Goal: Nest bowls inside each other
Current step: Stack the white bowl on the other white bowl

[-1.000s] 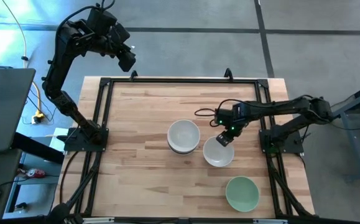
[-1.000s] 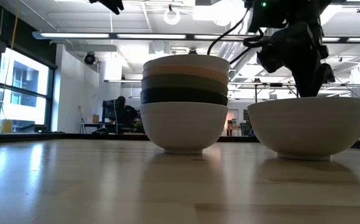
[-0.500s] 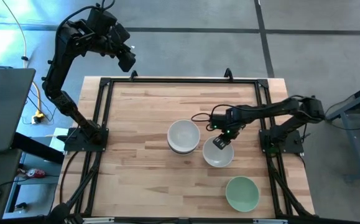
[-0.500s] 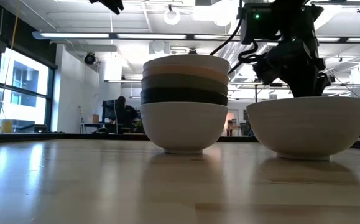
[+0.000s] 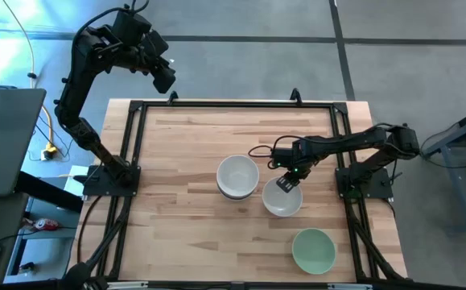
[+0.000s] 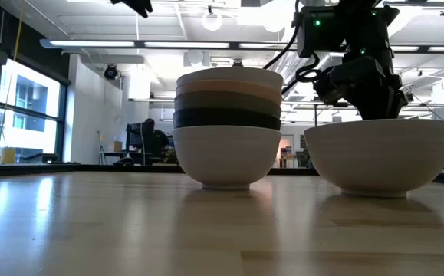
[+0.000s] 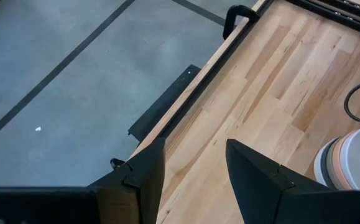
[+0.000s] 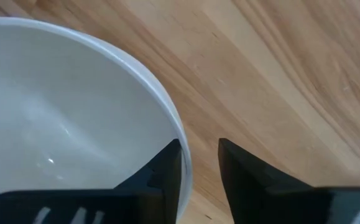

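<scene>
A lone white bowl (image 5: 282, 199) stands on the table to the right of a nested stack (image 5: 237, 176). From the low view the stack (image 6: 228, 126) is white, black, olive-grey and peach bowls, with a white one on top. A pale green bowl (image 5: 313, 250) sits near the front right. My right gripper (image 5: 287, 184) points down at the lone bowl's far rim, open, with one finger inside the rim and one outside. My left gripper (image 5: 168, 84) hangs open, high beyond the table's far left corner, with nothing between its fingers (image 7: 195, 149). My right gripper straddles the white bowl's far rim (image 8: 181, 146) from above, fingers pointing down. The inner finger (image 8: 167, 171) lies close along the inner wall; I cannot tell whether it touches. Bare wood shows between the rim and the outer finger (image 8: 242, 177). The bowl stands upright on the table.
A black frame (image 5: 136, 145) runs around the wooden table top. A black cable (image 5: 261, 149) loops by the right arm just behind the stack. Bare wood lies on the left half of the table (image 5: 176, 201).
My right gripper has sunk toward the lone white bowl's far rim and shifted a little toward the stack, then kept still. The bowls stand as before.
</scene>
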Controlling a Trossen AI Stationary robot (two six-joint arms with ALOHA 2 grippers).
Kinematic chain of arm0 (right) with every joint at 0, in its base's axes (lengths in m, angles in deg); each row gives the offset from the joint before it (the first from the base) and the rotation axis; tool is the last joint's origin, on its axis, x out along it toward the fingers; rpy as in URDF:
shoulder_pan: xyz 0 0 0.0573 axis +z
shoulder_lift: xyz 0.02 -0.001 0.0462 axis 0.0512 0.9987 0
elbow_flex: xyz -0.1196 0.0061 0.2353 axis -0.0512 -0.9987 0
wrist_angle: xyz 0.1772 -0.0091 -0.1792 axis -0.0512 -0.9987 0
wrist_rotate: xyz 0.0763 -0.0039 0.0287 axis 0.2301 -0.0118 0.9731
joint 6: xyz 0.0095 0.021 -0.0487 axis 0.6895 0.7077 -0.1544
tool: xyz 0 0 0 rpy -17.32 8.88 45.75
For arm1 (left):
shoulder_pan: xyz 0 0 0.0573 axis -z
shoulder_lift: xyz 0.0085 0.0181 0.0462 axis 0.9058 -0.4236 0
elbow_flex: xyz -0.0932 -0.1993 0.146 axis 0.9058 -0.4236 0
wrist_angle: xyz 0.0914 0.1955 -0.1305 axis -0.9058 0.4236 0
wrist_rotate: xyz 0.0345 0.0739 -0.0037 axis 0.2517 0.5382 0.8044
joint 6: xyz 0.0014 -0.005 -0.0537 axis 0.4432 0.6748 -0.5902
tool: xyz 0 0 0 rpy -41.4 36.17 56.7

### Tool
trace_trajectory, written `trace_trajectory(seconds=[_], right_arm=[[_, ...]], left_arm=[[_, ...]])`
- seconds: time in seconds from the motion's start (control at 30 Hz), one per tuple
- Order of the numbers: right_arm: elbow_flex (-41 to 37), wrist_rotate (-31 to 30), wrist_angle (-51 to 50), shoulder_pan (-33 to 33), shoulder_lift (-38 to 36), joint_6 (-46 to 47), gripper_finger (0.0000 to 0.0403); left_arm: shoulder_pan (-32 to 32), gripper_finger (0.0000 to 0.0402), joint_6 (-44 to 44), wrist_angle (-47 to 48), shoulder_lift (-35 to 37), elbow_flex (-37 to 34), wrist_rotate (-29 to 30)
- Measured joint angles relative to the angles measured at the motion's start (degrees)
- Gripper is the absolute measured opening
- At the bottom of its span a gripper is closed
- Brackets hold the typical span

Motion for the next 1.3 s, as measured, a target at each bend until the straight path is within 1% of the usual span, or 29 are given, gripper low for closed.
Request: trace_trajectory(seconds=[0.17, 0.53, 0.8, 1.07, 1.3], right_arm=[[0.0, 0.0, 0.2, 0.0, 0.0, 0.0, 0.0071], [0.0, 0.0, 1.1, 0.0, 0.0, 0.4, 0.006], [0.0, 0.0, 1.4, 0.0, 0.0, 0.5, 0.0006], [0.0, 0.3, 1.1, 0.0, -0.1, 0.2, 0.0002], [0.0, 2.8, -0.9, 0.0, -0.5, 0.0, 0.0001]], left_arm=[[0.0, 0.0156, 0.4, 0.0, 0.0, 0.0, 0.0], [0.0, 0.0156, 0.4, 0.0, 0.0, 0.0, 0.0], [0.0, 0.0156, 0.4, 0.0, 0.0, 0.0, 0.0], [0.0, 0.0156, 0.4, 0.0, 0.0, 0.0, 0.0], [0.0, 0.0156, 0.4, 0.0, 0.0, 0.0, 0.0]])
